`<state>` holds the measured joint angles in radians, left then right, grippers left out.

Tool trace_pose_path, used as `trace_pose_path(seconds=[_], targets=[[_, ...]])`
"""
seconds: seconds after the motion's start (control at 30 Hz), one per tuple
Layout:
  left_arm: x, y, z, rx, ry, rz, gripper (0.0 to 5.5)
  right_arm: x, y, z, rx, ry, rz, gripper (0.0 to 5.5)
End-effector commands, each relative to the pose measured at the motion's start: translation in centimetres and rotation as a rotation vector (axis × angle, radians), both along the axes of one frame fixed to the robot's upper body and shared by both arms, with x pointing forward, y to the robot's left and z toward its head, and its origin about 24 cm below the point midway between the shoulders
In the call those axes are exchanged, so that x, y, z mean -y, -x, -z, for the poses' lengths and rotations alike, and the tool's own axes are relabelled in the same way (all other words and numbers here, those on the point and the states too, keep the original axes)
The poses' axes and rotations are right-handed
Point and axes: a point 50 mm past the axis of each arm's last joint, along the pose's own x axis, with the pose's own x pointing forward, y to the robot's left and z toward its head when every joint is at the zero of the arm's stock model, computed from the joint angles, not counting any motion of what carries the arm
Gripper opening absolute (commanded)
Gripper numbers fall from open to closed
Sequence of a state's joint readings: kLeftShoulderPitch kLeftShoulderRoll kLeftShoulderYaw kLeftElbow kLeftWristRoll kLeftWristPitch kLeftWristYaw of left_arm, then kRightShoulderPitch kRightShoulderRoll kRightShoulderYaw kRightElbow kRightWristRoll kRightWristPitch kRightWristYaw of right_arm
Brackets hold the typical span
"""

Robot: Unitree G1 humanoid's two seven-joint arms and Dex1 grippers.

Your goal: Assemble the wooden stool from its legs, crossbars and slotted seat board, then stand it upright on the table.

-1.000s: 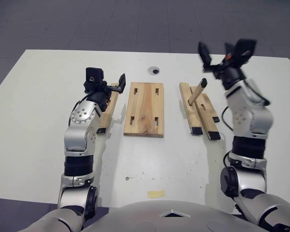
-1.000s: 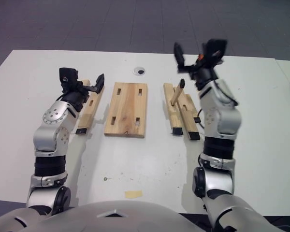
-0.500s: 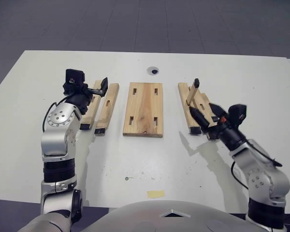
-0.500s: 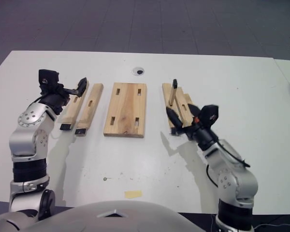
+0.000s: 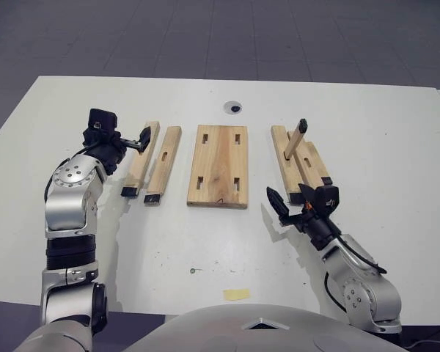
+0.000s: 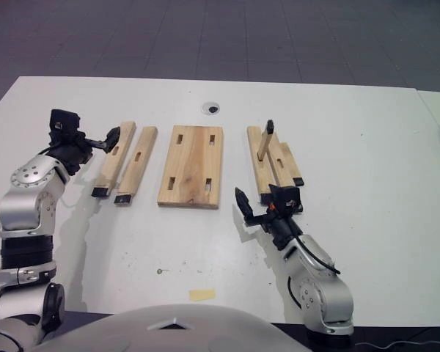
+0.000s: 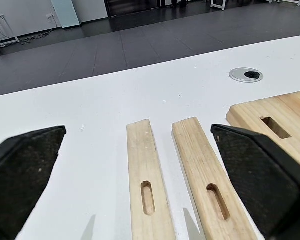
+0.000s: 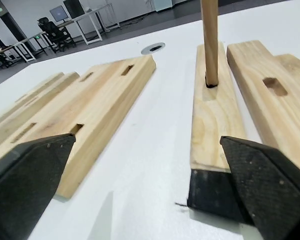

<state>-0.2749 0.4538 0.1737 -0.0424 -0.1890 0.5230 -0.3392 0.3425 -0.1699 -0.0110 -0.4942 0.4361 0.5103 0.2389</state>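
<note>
Left hand (image 5: 132,139) hangs with its two fingers spread wide and nothing between them, at about 9 o'clock from the seat board (image 5: 218,165), over the far end of the outer left leg (image 5: 137,167); whether a fingertip touches the wood I cannot tell. Just beside that leg, toward the board, the inner left leg (image 5: 163,163) lies flat and parallel, and each has a long slot in its upper face. The seat board lies flat mid-tabletop (image 5: 205,242), with four small slots near its corners. At 3 o'clock from it the inner right leg (image 5: 287,176) and outer right leg (image 5: 315,165) lie close together. A crossbar (image 5: 296,139) stands in the inner right leg's slot, slightly tilted. The right hand (image 5: 301,199) sits low at about 4 o'clock from the board, by the black-capped near ends of the right legs, fingers wide apart and holding nothing. A round cable port (image 5: 235,108) sits at 12 o'clock, and a scrap of tape (image 5: 237,294) at 6 o'clock.
</note>
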Motion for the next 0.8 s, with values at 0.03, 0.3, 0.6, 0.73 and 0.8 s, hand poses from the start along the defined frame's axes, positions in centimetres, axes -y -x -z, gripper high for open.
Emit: trace_pose_path(seconds=[0.03, 0.3, 0.6, 0.73, 0.8], targets=[[-0.5, -0.1, -0.2, -0.003, -0.028, -0.005, 5.4, 0.1, 0.9, 1.3, -0.07, -0.006, 0.039, 5.39], [-0.3, 0.1, 0.3, -0.019, -0.016, 0.003, 5.4, 0.8, 0.3, 1.0, -0.012, 0.001, 0.141, 5.39], [0.5, 0.3, 1.1, -0.038, -0.001, 0.017, 5.4, 0.8, -0.6, 1.6, -0.093, 0.121, 0.117, 5.39], [0.9, 0.4, 1.6, -0.048, 0.005, 0.017, 5.4, 1.1, -3.1, 0.5, -0.052, 0.197, 0.158, 5.39], [1.1, 0.4, 1.6, -0.048, 0.009, 0.018, 5.4, 1.0, -3.8, -0.1, -0.048, 0.229, 0.153, 5.07]])
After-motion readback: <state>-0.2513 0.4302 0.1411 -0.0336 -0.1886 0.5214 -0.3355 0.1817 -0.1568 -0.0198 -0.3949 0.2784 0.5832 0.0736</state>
